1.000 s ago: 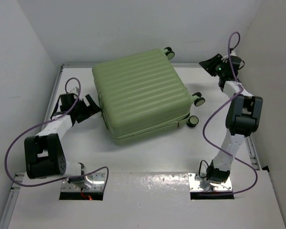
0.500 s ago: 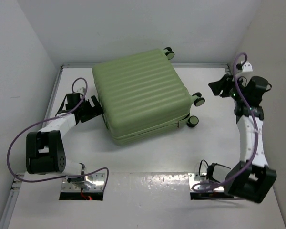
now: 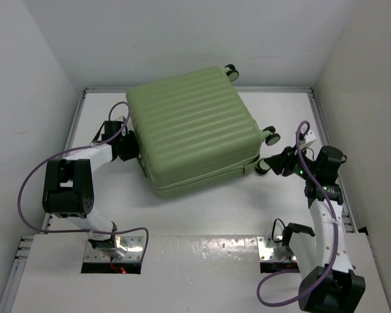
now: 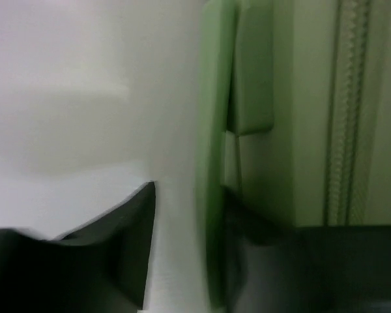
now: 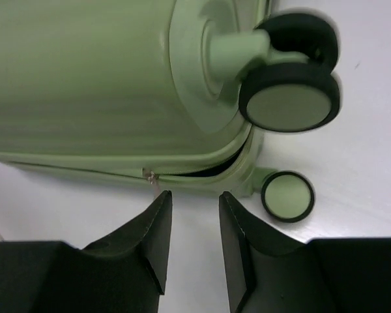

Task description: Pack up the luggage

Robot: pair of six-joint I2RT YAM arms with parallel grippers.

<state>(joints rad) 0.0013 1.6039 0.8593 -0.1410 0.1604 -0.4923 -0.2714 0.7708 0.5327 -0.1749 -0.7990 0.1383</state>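
Observation:
The luggage (image 3: 192, 127) lies flat and closed in the middle of the table, a light-green ribbed shell. My left gripper (image 3: 131, 149) is pressed up to its left side. In the blurred left wrist view the green side handle (image 4: 215, 163) stands between the fingers (image 4: 124, 254), with a strip of table still showing beside it. My right gripper (image 3: 278, 163) sits raised by the right front corner. There the gripper (image 5: 194, 202) stands narrowly open and empty, just short of the zipper pull (image 5: 153, 179). The seam gapes darkly (image 5: 212, 169) at that corner.
Black-and-green wheels stick out at the luggage's right side (image 3: 272, 137), (image 3: 264, 165) and back corner (image 3: 231, 72); two of them (image 5: 290, 107), (image 5: 287, 195) are close to my right fingers. White walls and a raised rim (image 3: 78, 124) enclose the table. Purple cables loop off both arms.
My left gripper has moved right against the luggage's side and its jaws have narrowed round the handle. My right arm has swung from the back right corner to the wheels.

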